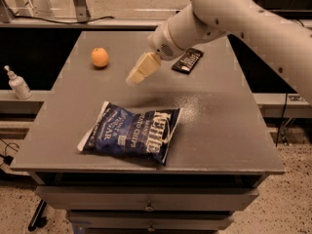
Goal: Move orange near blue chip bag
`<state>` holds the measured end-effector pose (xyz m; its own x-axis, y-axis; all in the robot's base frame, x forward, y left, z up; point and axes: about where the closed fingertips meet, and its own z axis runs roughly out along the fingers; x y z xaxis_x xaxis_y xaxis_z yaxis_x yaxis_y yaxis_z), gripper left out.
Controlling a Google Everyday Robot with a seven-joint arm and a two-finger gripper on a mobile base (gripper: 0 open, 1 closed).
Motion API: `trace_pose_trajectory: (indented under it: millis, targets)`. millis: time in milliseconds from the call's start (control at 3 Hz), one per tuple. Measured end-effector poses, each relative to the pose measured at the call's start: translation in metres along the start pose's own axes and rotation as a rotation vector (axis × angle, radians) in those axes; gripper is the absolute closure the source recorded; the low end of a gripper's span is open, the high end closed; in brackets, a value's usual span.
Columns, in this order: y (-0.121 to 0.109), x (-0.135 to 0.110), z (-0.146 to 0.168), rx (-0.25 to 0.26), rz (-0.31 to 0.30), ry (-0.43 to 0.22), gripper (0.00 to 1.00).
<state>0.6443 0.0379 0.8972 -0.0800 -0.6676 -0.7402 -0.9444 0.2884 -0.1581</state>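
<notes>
The orange is a small round fruit on the far left part of the grey table. The blue chip bag with white "Kettle" lettering lies flat near the table's front, left of centre. My gripper hangs above the table on a white arm that reaches in from the upper right. It is right of the orange and behind the bag, touching neither. It holds nothing that I can see.
A small black wrapped bar lies on the table's far side, just right of my gripper. A white pump bottle stands on a low ledge left of the table. Drawers run under the table's front edge.
</notes>
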Motion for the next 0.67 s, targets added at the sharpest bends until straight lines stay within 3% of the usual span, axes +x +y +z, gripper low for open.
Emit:
trace_pose_trajectory:
  millis: [667]
  targets:
    - [-0.025,-0.024,0.071,-0.002,0.048,-0.075,0.00]
